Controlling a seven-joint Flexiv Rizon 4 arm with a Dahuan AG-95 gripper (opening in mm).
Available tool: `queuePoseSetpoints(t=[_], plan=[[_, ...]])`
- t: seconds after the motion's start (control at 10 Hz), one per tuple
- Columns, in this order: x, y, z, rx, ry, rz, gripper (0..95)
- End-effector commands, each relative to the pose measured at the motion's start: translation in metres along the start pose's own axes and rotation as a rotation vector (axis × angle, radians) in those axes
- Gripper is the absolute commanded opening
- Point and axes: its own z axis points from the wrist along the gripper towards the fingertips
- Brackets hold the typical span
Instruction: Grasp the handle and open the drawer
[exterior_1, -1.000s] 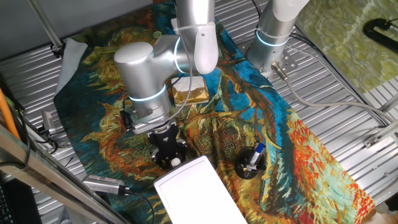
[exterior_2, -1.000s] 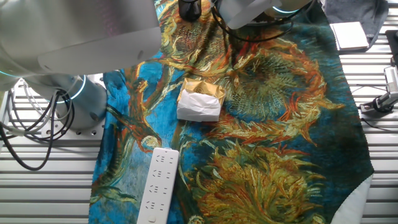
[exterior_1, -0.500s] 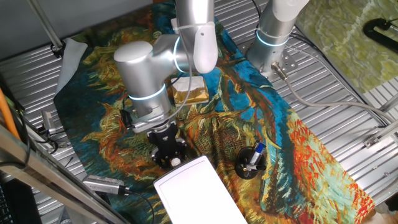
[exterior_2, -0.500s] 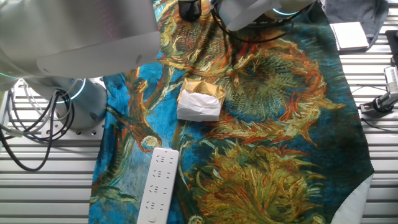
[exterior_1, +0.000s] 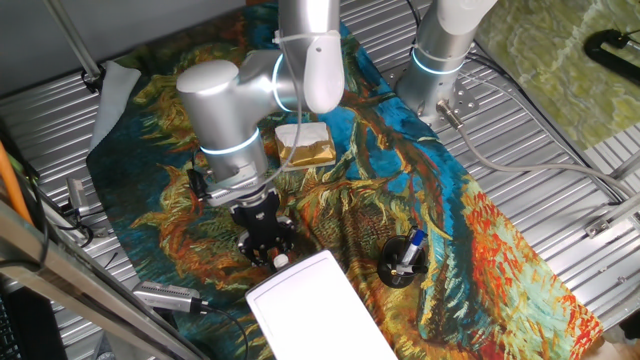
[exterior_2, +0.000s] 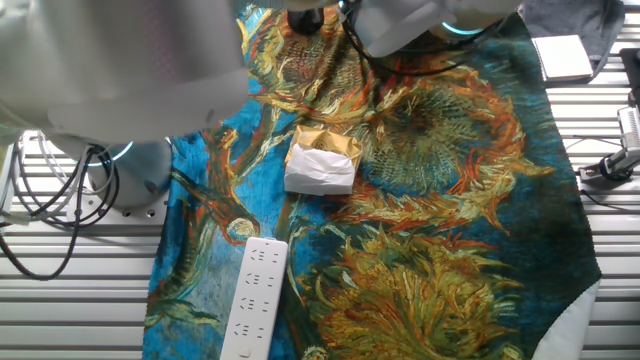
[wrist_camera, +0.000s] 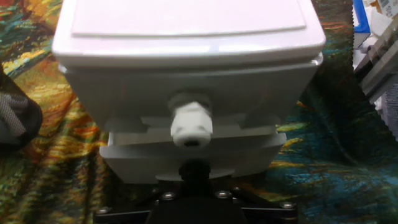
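Observation:
The drawer (wrist_camera: 186, 155) is the low white tray at the bottom of the big rounded white box (exterior_1: 310, 310). In the hand view its front stands a little proud of the box wall. The handle (wrist_camera: 191, 124), a small round white knob, sits on the box wall above that front, and it also shows in one fixed view (exterior_1: 281, 260). My gripper (wrist_camera: 196, 171) shows as one dark lump just below the knob, jaws together. Nothing surrounds the knob. In one fixed view my gripper (exterior_1: 270, 248) points at the box's near end, right at the knob.
A black round holder with a blue pen (exterior_1: 402, 262) stands right of the box. A white-and-gold block (exterior_2: 322, 160) and a slim white bar-shaped device (exterior_2: 253, 298) lie on the patterned cloth (exterior_2: 450, 200). A second arm base (exterior_1: 440, 60) stands behind.
My arm has swung a little to the left and my gripper has shifted slightly away from the box. The box and the other things have not moved.

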Motion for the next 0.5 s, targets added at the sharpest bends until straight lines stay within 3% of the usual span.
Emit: queuePoseSetpoints(t=[0.1,0.5], plan=[[0.0018,0.0008,-0.0042,0.001,0.004,0.002,0.0],[0.0097,0.0021,-0.0041,0.003,0.001,-0.004,0.0]])
